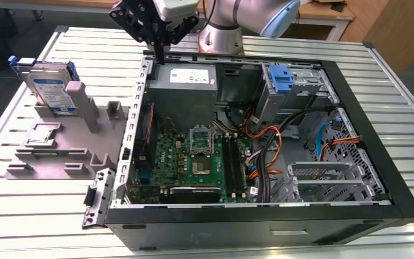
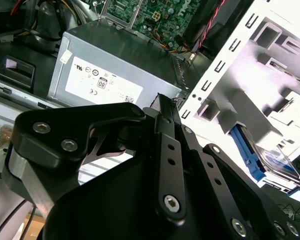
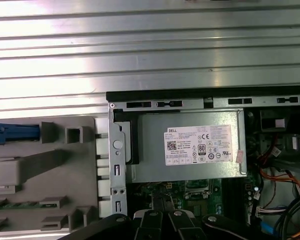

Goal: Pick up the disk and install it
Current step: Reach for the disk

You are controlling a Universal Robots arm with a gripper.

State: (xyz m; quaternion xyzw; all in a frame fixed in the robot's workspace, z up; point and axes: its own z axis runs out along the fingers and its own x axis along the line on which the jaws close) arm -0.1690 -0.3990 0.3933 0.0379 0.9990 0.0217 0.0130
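Observation:
The disk (image 1: 51,89) is a silver-grey drive with a white-and-blue label and blue rails. It stands on edge in a grey holder (image 1: 56,154) at the exterior view's left, beside the open computer case. In the second wrist view the disk (image 2: 281,162) shows past the case wall. In the first wrist view its blue rail (image 3: 14,132) shows. My gripper (image 1: 159,55) hangs above the case's rear corner by the power supply, well apart from the disk. Its fingers (image 2: 163,107) are shut with nothing between them, and its fingertips (image 3: 162,201) point down over the power supply's corner, next to the case wall.
The open computer case (image 1: 379,178) lies flat on a ribbed metal table (image 1: 408,108). Inside are the grey power supply (image 1: 185,80), the green motherboard (image 1: 192,162), loose orange and black cables (image 1: 279,140), and a metal drive cage with a blue bracket (image 1: 282,78).

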